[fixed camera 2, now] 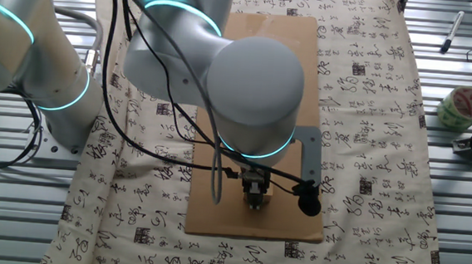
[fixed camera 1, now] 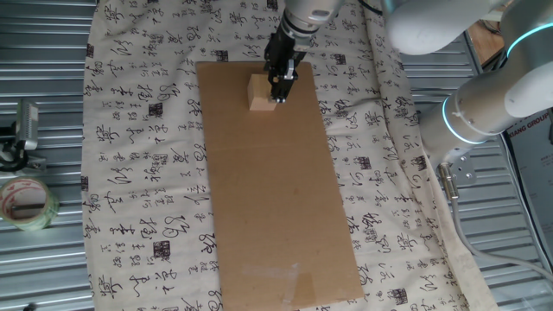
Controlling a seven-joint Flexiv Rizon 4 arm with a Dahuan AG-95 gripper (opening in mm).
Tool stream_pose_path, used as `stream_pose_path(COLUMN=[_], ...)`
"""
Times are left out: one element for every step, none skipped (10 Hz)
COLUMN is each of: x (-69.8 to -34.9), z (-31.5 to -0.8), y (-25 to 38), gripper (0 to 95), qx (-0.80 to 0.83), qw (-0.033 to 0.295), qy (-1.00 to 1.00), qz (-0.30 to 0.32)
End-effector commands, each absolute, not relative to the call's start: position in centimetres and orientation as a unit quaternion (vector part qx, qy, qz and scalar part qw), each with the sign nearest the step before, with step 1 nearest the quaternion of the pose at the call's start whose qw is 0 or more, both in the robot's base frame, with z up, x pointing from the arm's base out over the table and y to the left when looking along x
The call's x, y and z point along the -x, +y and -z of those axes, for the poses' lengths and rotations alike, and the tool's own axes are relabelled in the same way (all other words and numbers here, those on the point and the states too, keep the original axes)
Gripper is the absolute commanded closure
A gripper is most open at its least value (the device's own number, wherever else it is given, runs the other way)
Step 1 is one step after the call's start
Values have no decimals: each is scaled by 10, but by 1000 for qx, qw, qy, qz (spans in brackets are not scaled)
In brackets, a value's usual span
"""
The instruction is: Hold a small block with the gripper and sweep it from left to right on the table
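The small block [fixed camera 1: 260, 93], a pale tan wooden cube, sits on the brown cardboard sheet [fixed camera 1: 276, 199] near its far end. The black gripper [fixed camera 1: 281, 93] hangs down from the silver-grey arm and overlaps the block's right side, its fingertips down at the block's level. Its fingers are spread fairly wide, and I cannot tell whether they clamp the block. In the other fixed view the gripper [fixed camera 2: 254, 201] is low over the cardboard's near end, under the arm's big wrist joint [fixed camera 2: 255, 92]. The block is almost hidden there behind the fingers.
The cardboard lies on a cream calligraphy cloth [fixed camera 1: 138, 173] over the table. A roll of tape [fixed camera 1: 26, 204] and a small metal tool [fixed camera 1: 24, 130] sit on the corrugated metal at the left. The arm's base links [fixed camera 1: 492, 95] stand at the right.
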State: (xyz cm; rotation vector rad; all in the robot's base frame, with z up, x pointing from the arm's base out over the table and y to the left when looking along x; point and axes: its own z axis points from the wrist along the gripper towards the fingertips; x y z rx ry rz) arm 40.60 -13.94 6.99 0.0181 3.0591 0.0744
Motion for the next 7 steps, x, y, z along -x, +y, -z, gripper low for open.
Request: stream_pose_path(x=[-406,-407,-407,-407,-407,-407,-408], z=[-69,-68,-67,-65,-64,-63,-62], y=[-139,-140,-140,-141,-141,-141,-142], gripper=[190,190,190,190,190,190,190], qx=[-6,-6,-5,-4,-5,-7,-7], qw=[41,41,42,43,43,43,43], qy=[999,999,999,999,999,999,999], qz=[-25,-26,-26,-26,-26,-27,-26])
